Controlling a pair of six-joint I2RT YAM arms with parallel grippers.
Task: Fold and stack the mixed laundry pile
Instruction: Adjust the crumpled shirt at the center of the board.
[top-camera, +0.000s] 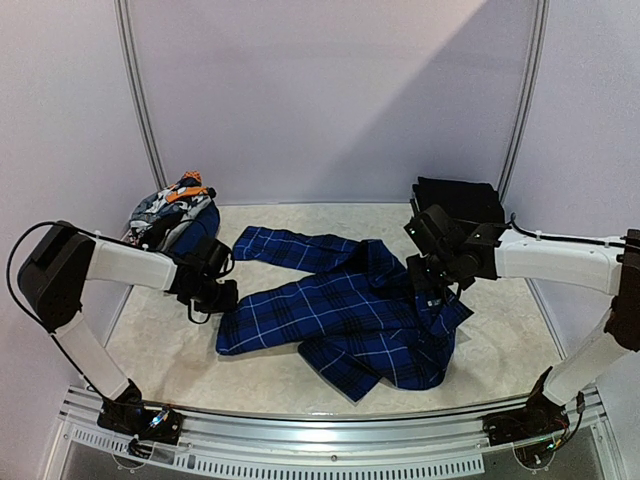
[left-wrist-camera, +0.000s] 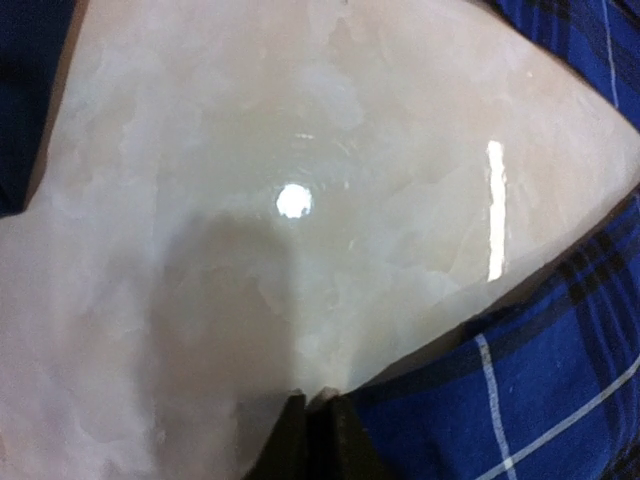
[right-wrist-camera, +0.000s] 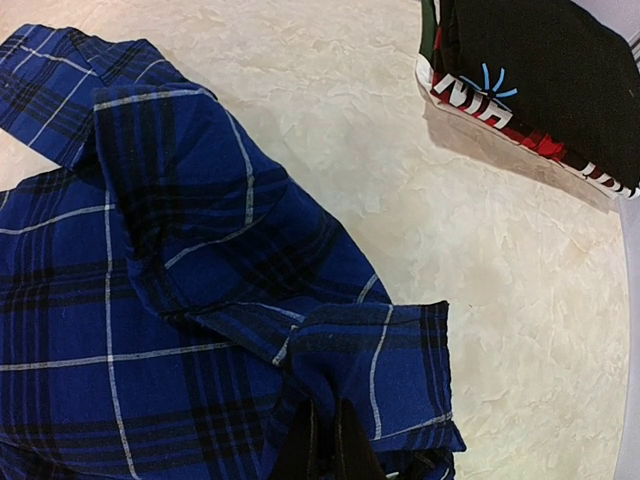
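Note:
A blue plaid shirt (top-camera: 350, 320) lies spread across the middle of the table, one sleeve reaching back left. My left gripper (top-camera: 222, 298) sits low at the shirt's left edge. In the left wrist view its jaws (left-wrist-camera: 320, 400) are pressed together, and the hem of the shirt (left-wrist-camera: 520, 400) runs in at the right finger. My right gripper (top-camera: 432, 290) is shut on a bunched fold at the right side of the shirt (right-wrist-camera: 150, 300), with cloth pinched between its fingers (right-wrist-camera: 330, 420). The rest of the laundry pile (top-camera: 172, 212), grey, white and orange pieces, sits at the back left.
A folded stack topped by a black garment (top-camera: 458, 195) rests at the back right corner, and its red and white layers (right-wrist-camera: 540, 80) show at its edge in the right wrist view. Pale walls close in the marbled table (top-camera: 500, 340) on three sides.

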